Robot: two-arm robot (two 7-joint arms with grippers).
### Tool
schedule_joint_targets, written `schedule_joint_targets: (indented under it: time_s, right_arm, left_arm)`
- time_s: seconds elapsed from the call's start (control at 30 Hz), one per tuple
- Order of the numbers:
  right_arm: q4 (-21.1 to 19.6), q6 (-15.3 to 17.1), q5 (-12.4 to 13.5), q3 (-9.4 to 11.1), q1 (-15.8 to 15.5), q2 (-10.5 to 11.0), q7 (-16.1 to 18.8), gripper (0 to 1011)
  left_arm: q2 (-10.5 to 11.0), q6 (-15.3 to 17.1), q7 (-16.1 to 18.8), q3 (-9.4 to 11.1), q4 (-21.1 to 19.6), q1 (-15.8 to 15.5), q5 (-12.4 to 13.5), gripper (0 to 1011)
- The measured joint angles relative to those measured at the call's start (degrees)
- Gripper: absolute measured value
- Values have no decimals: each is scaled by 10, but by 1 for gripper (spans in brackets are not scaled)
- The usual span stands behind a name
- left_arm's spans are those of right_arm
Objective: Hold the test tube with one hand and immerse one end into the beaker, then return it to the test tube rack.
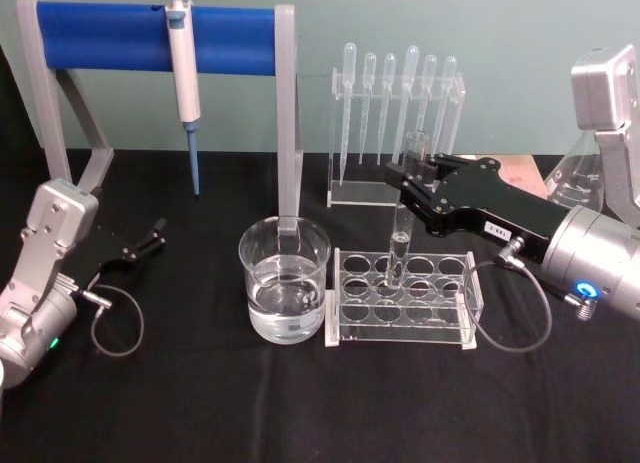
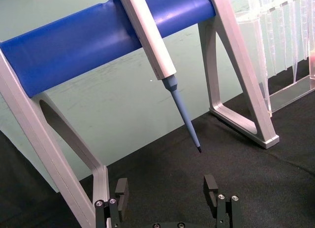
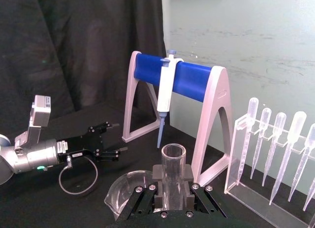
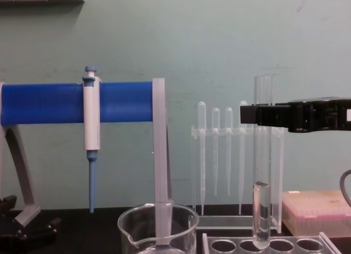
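Pinching the long clear glass test tube (image 1: 398,245) just below its rim, the black two-fingered right gripper (image 1: 411,175) comes in from the right of the clear acrylic rack with round holes (image 1: 345,333), fingers pressed on the glass from both sides. The tube is upright, its round bottom at the mouth of one of the rack's holes. Chest view puts it about level with the rack top; whether it is in the hole or just clear, cannot tell. The high grip likely leaves the lower end free for dipping and keeps the fingers dry. The wide clear glass beaker (image 1: 255,283), part full of water, stands just left of the rack, so the carry is short. The black left gripper (image 1: 153,237) is parked well left of the rack, fingers spread, holding nothing. Step in hand is lifting out or returning; can't say which.
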Motion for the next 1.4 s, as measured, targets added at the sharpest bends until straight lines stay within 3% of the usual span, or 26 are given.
schedule_joint_targets:
  time_s: [0.63, 0.8, 1.1, 1.23, 1.4]
  right_arm:
    - [-7, -2, 4, -2, 1, 4, -3, 226]
    - [-20, -1, 9, -13, 16, 4, -9, 226]
    - [3, 1, 6, -61, 77, -24, -13, 226]
    - [42, -5, -4, -102, 115, -47, -13, 226]
    - [80, -28, -21, -134, 134, -61, -13, 226]
  left_arm:
    - [0, 0, 0, 0, 0, 0, 0, 1000]
    - [0, 0, 0, 0, 0, 0, 0, 1000]
    - [0, 0, 0, 0, 0, 0, 0, 1000]
    - [0, 0, 0, 0, 0, 0, 0, 1000]
    - [0, 0, 0, 0, 0, 0, 0, 1000]
